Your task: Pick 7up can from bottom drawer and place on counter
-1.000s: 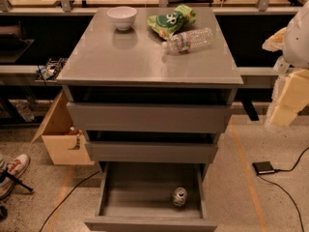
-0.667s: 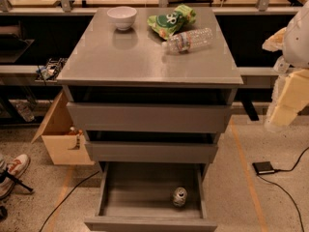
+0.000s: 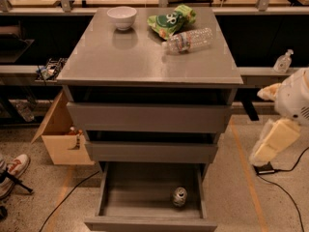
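Observation:
The 7up can (image 3: 179, 196) stands upright in the open bottom drawer (image 3: 145, 222), towards its right front part, silver top showing. The counter (image 3: 140, 57) is the glossy grey top of the cabinet. My arm hangs at the right edge of the view, beside the cabinet at the height of the middle drawers. Its cream-coloured gripper end (image 3: 272, 143) points down and left, well to the right of the drawer and above the can, holding nothing that I can see.
On the counter are a white bowl (image 3: 121, 17), a green snack bag (image 3: 171, 21) and a clear water bottle (image 3: 189, 40) lying on its side. A cardboard box (image 3: 60, 141) stands left of the cabinet. Cables and a small black device (image 3: 264, 169) lie on the floor at the right.
My arm has come down along the cabinet's right side and slightly left. The can, drawer and counter objects have not moved.

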Available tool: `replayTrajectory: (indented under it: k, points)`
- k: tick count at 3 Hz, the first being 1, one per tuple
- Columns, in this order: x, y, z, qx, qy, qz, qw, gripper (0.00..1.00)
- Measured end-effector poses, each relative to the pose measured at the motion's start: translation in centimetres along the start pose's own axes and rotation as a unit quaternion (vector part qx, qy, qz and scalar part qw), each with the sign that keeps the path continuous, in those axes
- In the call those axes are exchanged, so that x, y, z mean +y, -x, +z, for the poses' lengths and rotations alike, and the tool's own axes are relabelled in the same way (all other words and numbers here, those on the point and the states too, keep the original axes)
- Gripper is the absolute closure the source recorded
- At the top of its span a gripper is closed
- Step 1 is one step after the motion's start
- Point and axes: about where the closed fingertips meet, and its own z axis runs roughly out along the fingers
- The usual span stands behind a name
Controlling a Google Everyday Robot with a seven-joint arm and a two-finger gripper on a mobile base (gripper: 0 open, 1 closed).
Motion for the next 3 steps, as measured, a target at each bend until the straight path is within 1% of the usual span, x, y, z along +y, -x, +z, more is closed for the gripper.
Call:
replayTrajectory:
  k: [1,2,3]
  points:
    - [0.4,-2.5,4.4,-0.046,0.0,0.039,0.9982,0.0]
    - [1.6,-3.3,10.4,-0.082,0.015,0.064,0.9944,0.0]
    - [1.6,-3.3,10.4,-0.082,0.015,0.064,0.9944,0.0]
